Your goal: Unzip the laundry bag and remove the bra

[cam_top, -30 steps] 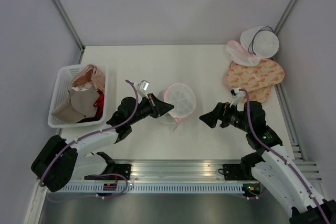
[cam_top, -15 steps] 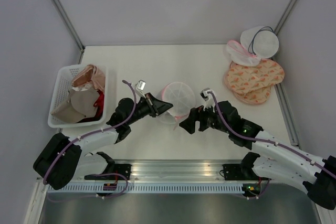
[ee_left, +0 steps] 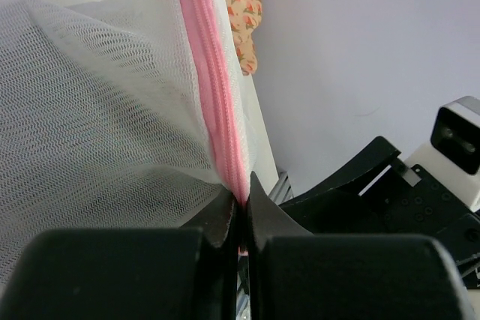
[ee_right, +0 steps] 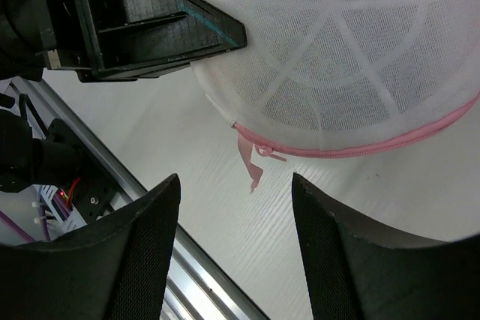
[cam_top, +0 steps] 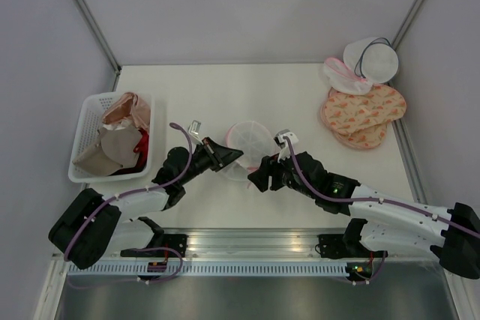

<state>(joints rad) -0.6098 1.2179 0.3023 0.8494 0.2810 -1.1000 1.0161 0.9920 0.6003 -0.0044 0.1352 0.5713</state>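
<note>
The laundry bag (cam_top: pixel 253 137), a round white mesh pouch with pink trim, sits at the table's middle. My left gripper (cam_top: pixel 237 155) is shut on its pink zipper edge (ee_left: pixel 225 118), pinching the trim at the fingertips (ee_left: pixel 241 198). My right gripper (cam_top: pixel 255 180) hangs open just in front of the bag. In the right wrist view the pink pull tab (ee_right: pixel 252 168) hangs from the bag's rim between the spread fingers of the right gripper (ee_right: pixel 235 179), touching neither, and the bag's mesh dome (ee_right: pixel 352 50) fills the top. The bra is hidden.
A white basket (cam_top: pixel 84 119) of beige, pink and red garments stands at the left. Peach patterned bags (cam_top: pixel 364 114) and a white round bag with dark trim (cam_top: pixel 373 59) lie at the back right. A metal rail (cam_top: pixel 247 243) runs along the near edge.
My right arm has swung left from the table's right side to the bag's near edge, and its jaws have narrowed somewhat. The left gripper keeps its pinch, and the bag has shifted slightly left.
</note>
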